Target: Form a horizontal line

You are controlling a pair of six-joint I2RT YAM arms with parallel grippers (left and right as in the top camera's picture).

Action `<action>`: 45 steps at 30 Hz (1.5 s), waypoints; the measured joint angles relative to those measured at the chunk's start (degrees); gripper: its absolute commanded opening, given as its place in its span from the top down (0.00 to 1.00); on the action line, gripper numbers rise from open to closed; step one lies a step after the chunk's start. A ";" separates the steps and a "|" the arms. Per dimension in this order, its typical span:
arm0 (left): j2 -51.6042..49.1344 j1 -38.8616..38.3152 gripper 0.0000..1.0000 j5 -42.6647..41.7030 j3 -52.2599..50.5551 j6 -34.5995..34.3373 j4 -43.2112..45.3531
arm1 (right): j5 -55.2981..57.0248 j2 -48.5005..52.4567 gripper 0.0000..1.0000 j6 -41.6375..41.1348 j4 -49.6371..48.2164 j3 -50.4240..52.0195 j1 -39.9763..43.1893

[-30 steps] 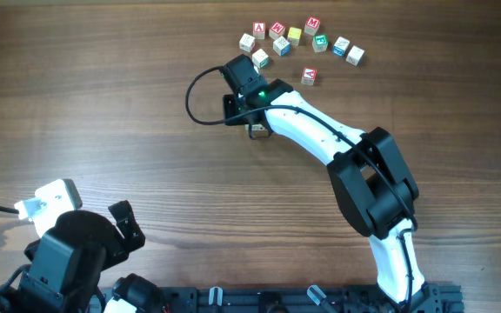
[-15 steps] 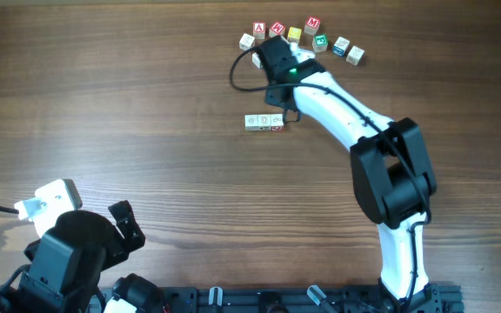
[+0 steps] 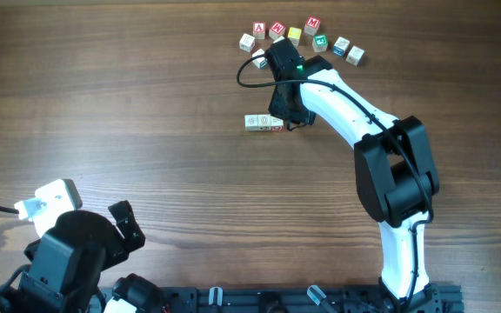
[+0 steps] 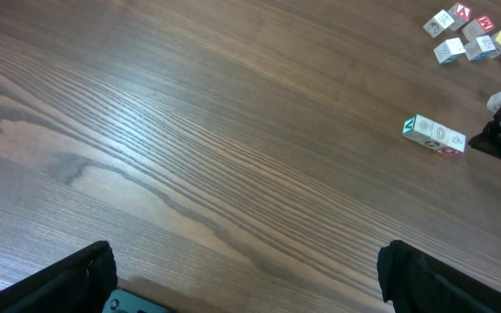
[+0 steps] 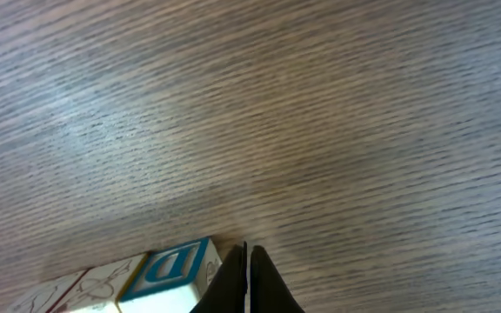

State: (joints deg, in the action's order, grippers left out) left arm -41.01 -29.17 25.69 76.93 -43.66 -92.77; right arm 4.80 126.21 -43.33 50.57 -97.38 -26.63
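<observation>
The horizontal line [image 3: 264,123] is a short row of three pale cubes set edge to edge in the middle of the table, with a red mark at its right end. It also shows in the left wrist view [image 4: 434,136]. My right gripper [image 3: 287,118] is shut and empty, its tips down at the row's right end. In the right wrist view the closed fingers [image 5: 247,285] sit right beside the end cube with a blue D [image 5: 174,265]. My left gripper [image 4: 246,283] is open and empty, high at the near left, far from the row.
Several loose letter cubes [image 3: 303,38] lie scattered at the far edge, behind the right arm, and also show in the left wrist view [image 4: 472,35]. The left arm's gripper and wrist fill the near left corner.
The right gripper moved off the cubes and swung right, uncovering the three-cube row. It is now shut at the row's right end. The left arm has not moved.
</observation>
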 measured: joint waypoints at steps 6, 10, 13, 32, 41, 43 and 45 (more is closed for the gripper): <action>0.00 0.00 0.00 0.00 0.00 -0.02 0.00 | -2.08 0.00 0.95 0.02 1.22 0.00 0.00; 0.00 0.00 0.00 0.00 0.00 0.00 0.00 | -3.56 -0.02 0.95 0.07 1.27 0.02 0.00; 0.00 0.00 0.00 0.00 0.00 0.00 0.00 | -3.82 0.00 0.95 0.07 1.27 0.00 0.00; 0.00 0.00 0.00 0.02 0.00 0.00 0.00 | -4.61 -0.02 0.95 0.02 1.33 0.02 0.00; 0.00 0.00 0.00 0.00 0.00 0.00 0.00 | 3.28 -0.02 0.95 1.20 3.26 0.02 0.00; 0.00 0.00 0.00 0.00 0.00 0.00 0.00 | 4.79 -0.26 0.96 3.85 4.50 0.00 0.61; 0.00 0.00 0.00 0.00 0.00 0.00 -0.02 | 5.40 -1.77 0.95 5.27 6.14 0.00 1.88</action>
State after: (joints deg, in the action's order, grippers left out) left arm -41.01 -29.17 25.69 76.93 -43.66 -92.79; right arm 10.20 124.44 -38.06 56.71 -97.38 -24.75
